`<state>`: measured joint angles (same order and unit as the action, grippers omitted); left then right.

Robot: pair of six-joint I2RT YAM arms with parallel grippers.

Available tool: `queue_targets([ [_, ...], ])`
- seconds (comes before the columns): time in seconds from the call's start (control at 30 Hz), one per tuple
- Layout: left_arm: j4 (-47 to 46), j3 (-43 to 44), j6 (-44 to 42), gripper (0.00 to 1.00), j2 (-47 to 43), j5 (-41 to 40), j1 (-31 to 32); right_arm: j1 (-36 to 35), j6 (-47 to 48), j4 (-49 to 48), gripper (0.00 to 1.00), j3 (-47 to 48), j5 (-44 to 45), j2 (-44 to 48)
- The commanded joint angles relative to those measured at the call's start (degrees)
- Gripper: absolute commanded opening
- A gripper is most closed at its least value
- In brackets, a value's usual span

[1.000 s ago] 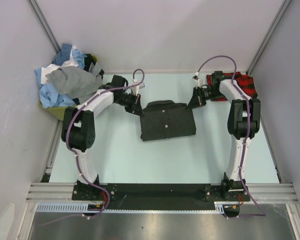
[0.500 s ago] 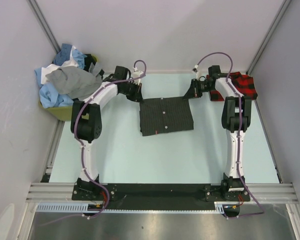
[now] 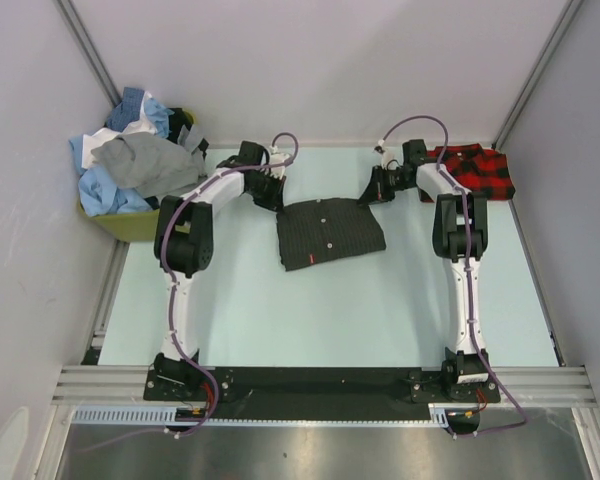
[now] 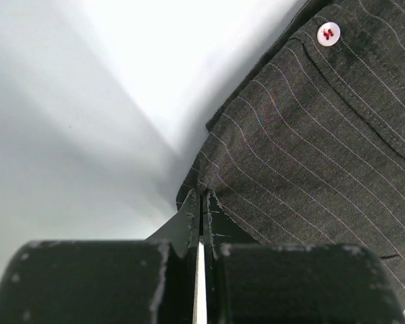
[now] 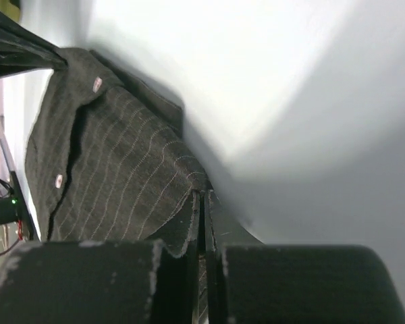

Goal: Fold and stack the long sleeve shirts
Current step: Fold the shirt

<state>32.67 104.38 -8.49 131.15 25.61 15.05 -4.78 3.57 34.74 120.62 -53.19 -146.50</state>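
Observation:
A dark charcoal pinstriped shirt [image 3: 330, 232], folded into a rough square, lies at the table's far middle. My left gripper [image 3: 277, 203] is shut on its far left corner; the left wrist view shows the closed fingertips [image 4: 201, 202] pinching the cloth [image 4: 310, 155] near a white button. My right gripper [image 3: 365, 200] is shut on its far right corner; the right wrist view shows the jaws [image 5: 201, 199] closed on the striped fabric [image 5: 115, 175]. A folded red-and-black plaid shirt [image 3: 478, 170] lies at the far right.
A heap of blue, white and grey shirts [image 3: 130, 165] fills a yellow-green bin [image 3: 130, 222] at the far left. Grey walls close in the pale table [image 3: 280, 310] on three sides. The arm bases sit on a black rail [image 3: 320, 383] at the near edge.
Both grippers have drawn the charcoal shirt's far edge toward the back wall. The shirt slid farther back and now lies flatter, with the collar fold gone from view.

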Motion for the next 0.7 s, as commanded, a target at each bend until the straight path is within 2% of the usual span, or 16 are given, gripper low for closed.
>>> queue_targets([
  [0.0, 3.63, -1.79, -1.17, 0.00, -1.77, -2.06, 0.07, -1.99, 5.29, 9.62, 0.00, -1.95, 3.79, 2.17],
  [0.17, 4.51, -7.34, -2.84, 0.00, -5.54, 0.75, 0.60, -3.40, 5.74, 7.54, 0.00, -21.08, 2.13, 13.05],
  [0.27, 4.60, -11.99, -3.28, 0.00, -8.70, 3.12, 0.60, -3.49, 6.18, 7.62, 0.00, -27.17, 1.42, 17.54],
  [0.43, 1.71, -16.40, -2.67, 0.00, -13.20, 3.05, 0.33, -2.09, 7.50, 8.59, 0.00, -25.53, 1.42, 19.85],
  [0.67, 0.91, -11.31, -1.70, 0.00, -10.22, 0.67, -1.51, -1.47, 5.22, 7.19, 0.00, -17.62, 2.56, 14.58],
])
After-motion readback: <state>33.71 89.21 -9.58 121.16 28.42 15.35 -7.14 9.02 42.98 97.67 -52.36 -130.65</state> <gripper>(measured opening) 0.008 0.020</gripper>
